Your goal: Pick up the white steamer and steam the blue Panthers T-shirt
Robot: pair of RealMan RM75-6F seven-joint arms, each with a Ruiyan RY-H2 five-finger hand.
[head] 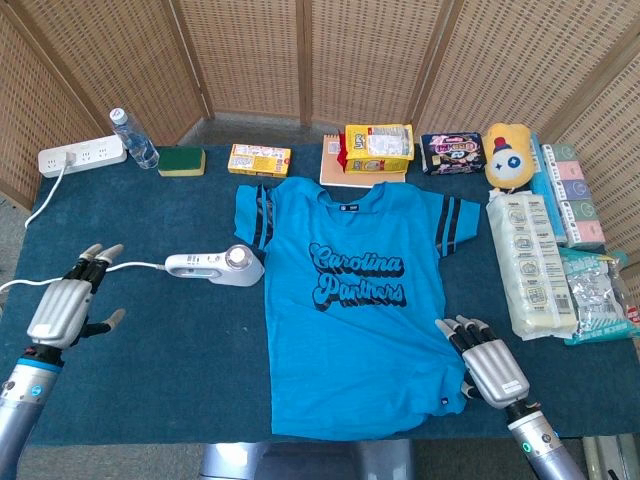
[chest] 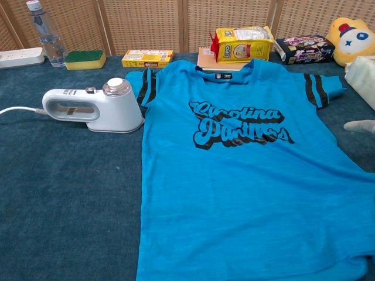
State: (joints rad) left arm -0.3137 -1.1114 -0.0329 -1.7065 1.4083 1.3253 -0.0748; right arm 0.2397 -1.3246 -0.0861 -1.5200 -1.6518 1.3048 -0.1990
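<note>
The blue Panthers T-shirt (head: 355, 300) (chest: 246, 170) lies flat in the middle of the dark blue table. The white steamer (head: 215, 267) (chest: 94, 109) lies on its side just left of the shirt's sleeve, its cord trailing left. My left hand (head: 68, 307) hovers well left of the steamer, open, fingers spread, holding nothing; the chest view does not show it. My right hand (head: 490, 366) is open beside the shirt's lower right hem, fingers extended; only a fingertip (chest: 360, 125) shows at the chest view's right edge.
Along the back edge stand a power strip (head: 82, 155), water bottle (head: 133, 138), green sponge (head: 181, 160), yellow box (head: 259, 159), snack bag (head: 378, 147), dark packet (head: 453, 152) and plush toy (head: 510, 155). Tissue packs (head: 530, 260) line the right side.
</note>
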